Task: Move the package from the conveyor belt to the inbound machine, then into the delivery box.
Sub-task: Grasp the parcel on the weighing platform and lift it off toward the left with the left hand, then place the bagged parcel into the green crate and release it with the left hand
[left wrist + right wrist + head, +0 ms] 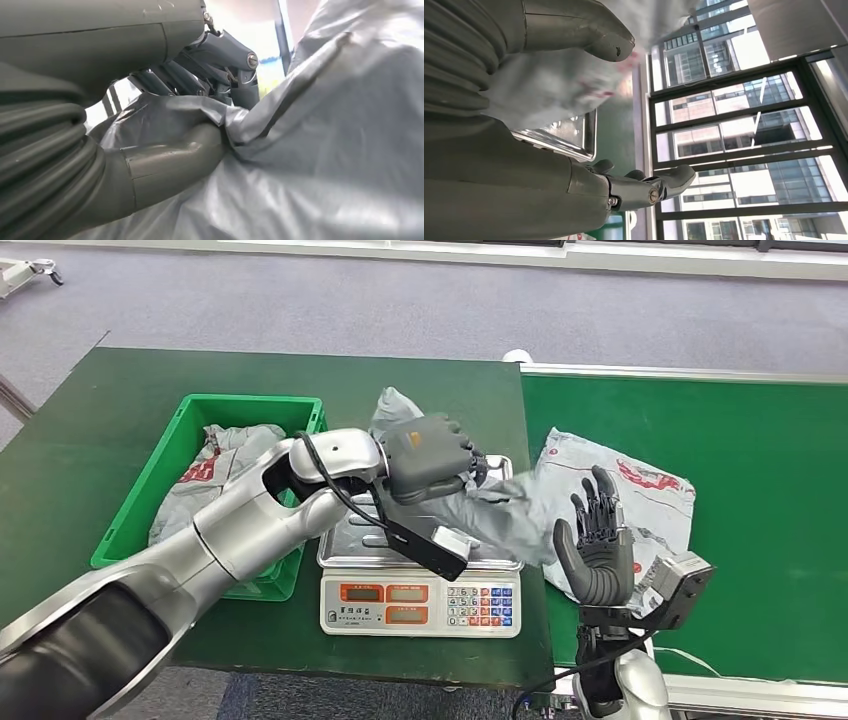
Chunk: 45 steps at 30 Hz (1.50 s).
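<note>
Gripping grey package (500, 508) over scale (420, 605), left robot hand (430, 455).

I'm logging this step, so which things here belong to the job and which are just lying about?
Job: grey package gripped by left hand, scale, green bin, conveyor belt.
Lying about: white package on the belt, open right hand.

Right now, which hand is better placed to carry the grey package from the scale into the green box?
The left hand: it already grips the grey package over the scale, beside the green box. The right hand is open over the conveyor belt, farther away.
</note>
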{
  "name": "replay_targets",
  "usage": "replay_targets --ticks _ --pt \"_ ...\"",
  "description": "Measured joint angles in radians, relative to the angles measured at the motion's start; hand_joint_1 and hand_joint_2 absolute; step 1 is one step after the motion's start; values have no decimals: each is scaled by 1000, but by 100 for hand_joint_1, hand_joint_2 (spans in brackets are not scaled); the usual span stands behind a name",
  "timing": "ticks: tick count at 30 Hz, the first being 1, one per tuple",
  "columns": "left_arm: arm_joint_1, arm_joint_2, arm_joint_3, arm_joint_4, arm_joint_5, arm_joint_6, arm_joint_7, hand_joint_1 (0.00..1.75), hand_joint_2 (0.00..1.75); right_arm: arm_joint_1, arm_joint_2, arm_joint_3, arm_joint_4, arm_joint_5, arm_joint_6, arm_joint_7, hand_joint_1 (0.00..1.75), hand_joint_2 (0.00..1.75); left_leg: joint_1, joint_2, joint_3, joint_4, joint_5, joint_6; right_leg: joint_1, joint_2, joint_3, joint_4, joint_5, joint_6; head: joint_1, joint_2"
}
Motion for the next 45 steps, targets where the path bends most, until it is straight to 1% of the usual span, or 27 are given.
replay_targets --ticks 4,9,16,22,26,29,33,38,45 --pt "-10 16 11 -63 -3 -2 5 175 175 1 0 0 0 1 0 0 0 175 0 0 0 0 0 0 0 0 0 0 0 0 0 0" --pt "-10 27 12 -98 -6 -2 5 175 175 2 0 0 0 1 0 0 0 175 0 0 0 0 0 0 0 0 0 0 0 0 0 0" --pt "-10 38 17 -114 -24 9 6 175 175 18 0 0 -11 12 1 -3 0 175 0 0 0 0 0 0 0 0 0 0 0 0 0 0" --pt "-11 38 19 -101 -106 40 31 175 175 14 0 0 -11 14 3 -1 0 175 0 0 0 0 0 0 0 0 0 0 0 0 0 0" --pt "-14 44 43 -24 -171 109 53 175 175 17 0 -1 -14 18 5 0 0 175 0 0 0 0 0 0 0 0 0 0 0 0 0 0" --pt "-23 51 79 79 -212 176 66 175 175 19 0 -2 -16 22 9 0 0 175 0 1 0 0 1 -1 0 1 0 1 0 0 0 0" --pt "-39 57 138 218 -245 234 93 175 175 21 0 -3 -17 27 14 1 0 175 0 1 0 0 1 -1 0 1 -1 1 0 -1 0 0" --pt "-52 56 203 321 -259 255 106 175 175 21 1 -4 -19 34 15 4 0 175 0 1 0 0 2 -1 0 1 -1 2 0 -1 0 0" --pt "-59 50 242 381 -273 260 114 175 175 23 3 -5 -22 43 15 6 0 175 0 1 0 0 1 -1 0 1 -1 2 0 -1 0 0"
